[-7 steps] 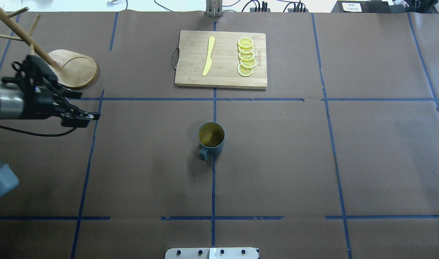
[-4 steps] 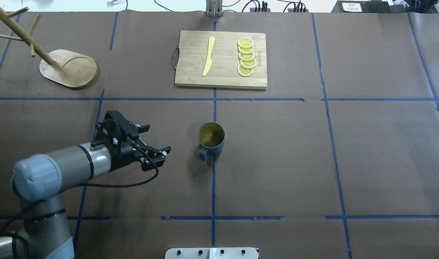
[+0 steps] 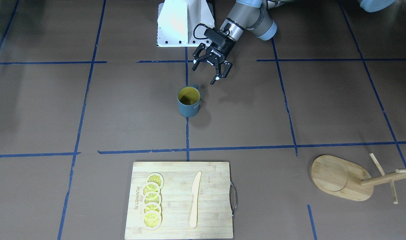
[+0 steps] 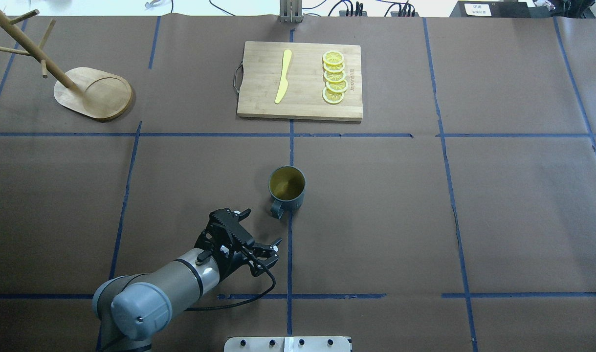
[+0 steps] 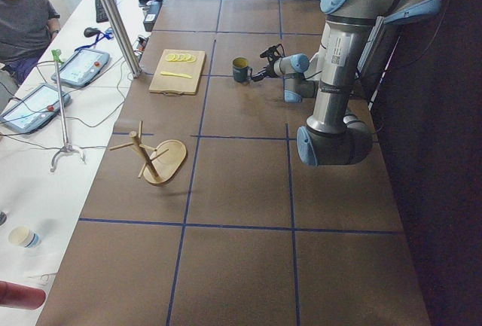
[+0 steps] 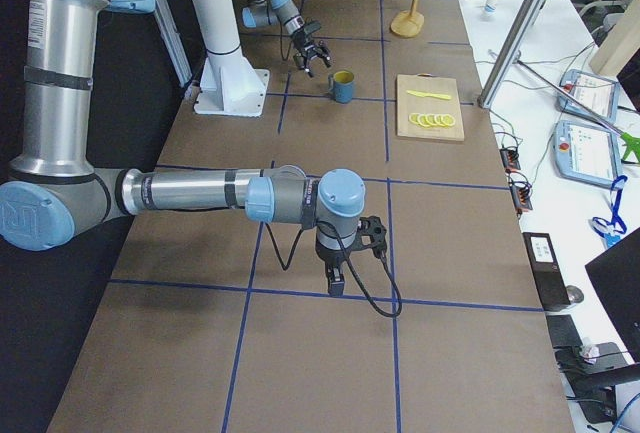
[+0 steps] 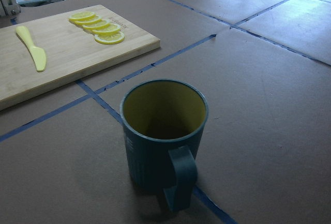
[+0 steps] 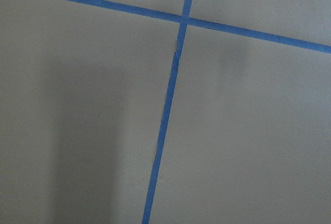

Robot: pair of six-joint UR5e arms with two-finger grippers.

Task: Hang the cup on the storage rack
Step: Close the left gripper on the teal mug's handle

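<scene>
One arm has changed position in the last second. The left gripper [image 4: 263,226], which was beside the light wooden mug tree with oval base [image 4: 95,93], now sits near the small dark blue-grey mug with yellow interior [image 4: 287,188]. It is on the mug's handle side and not touching it. Its fingers are spread wide and hold nothing. The mug stands upright and has not moved; its handle faces the gripper. The mug tree stands well apart from the mug, its visible pegs bare. Judgement: the approach is nearly complete and the grasp comes next. The right gripper [image 6: 338,275] is well apart from the mug, and it is spread wide.
</scene>
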